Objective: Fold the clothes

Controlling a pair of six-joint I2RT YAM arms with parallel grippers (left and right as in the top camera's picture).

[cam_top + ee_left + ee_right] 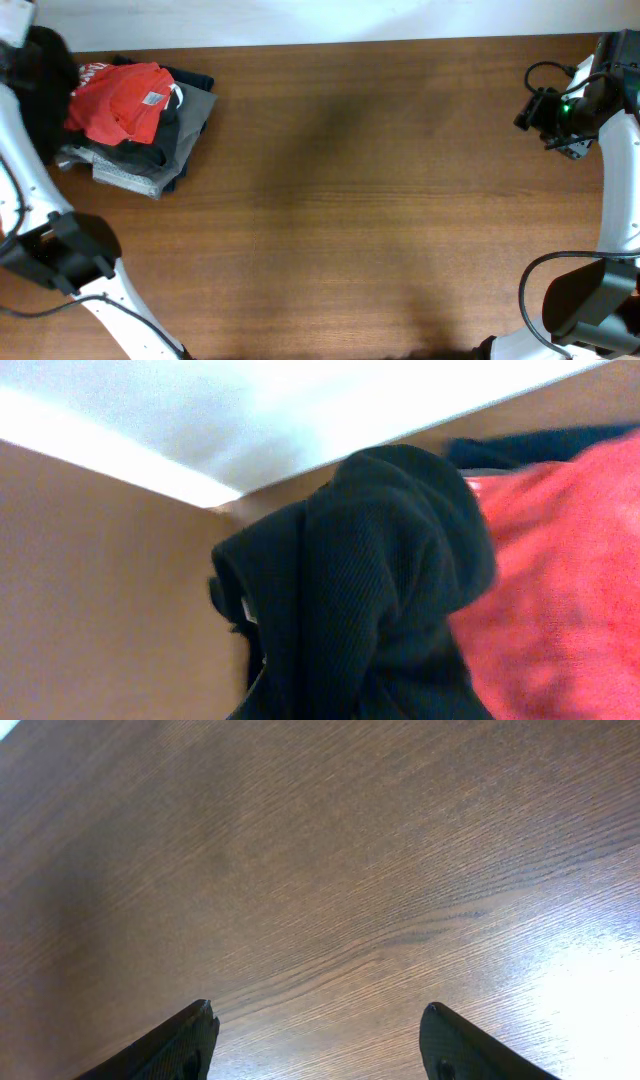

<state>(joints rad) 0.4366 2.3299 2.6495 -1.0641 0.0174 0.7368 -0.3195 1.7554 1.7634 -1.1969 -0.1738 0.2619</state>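
The clothes, a black soft-fabric shirt (pixel 45 85), hang bunched at the table's far left corner beside the pile. In the left wrist view the black shirt (pixel 370 590) fills the middle and drapes right over my jaws, hiding both fingers. My left gripper (pixel 28 60) is shut on this fabric and holds it above the table. My right gripper (pixel 535 110) sits at the far right edge, far from the shirt. In the right wrist view the right gripper (pixel 315 1030) is open, with only bare wood between its dark fingertips (pixel 190 1035).
A red garment (pixel 120 100) lies on top of folded grey and dark garments (pixel 150 165) at the back left; the red garment (pixel 560 590) lies just right of the held shirt. The wooden table (pixel 370 200) stretches between the arms. A white wall lies beyond the far edge.
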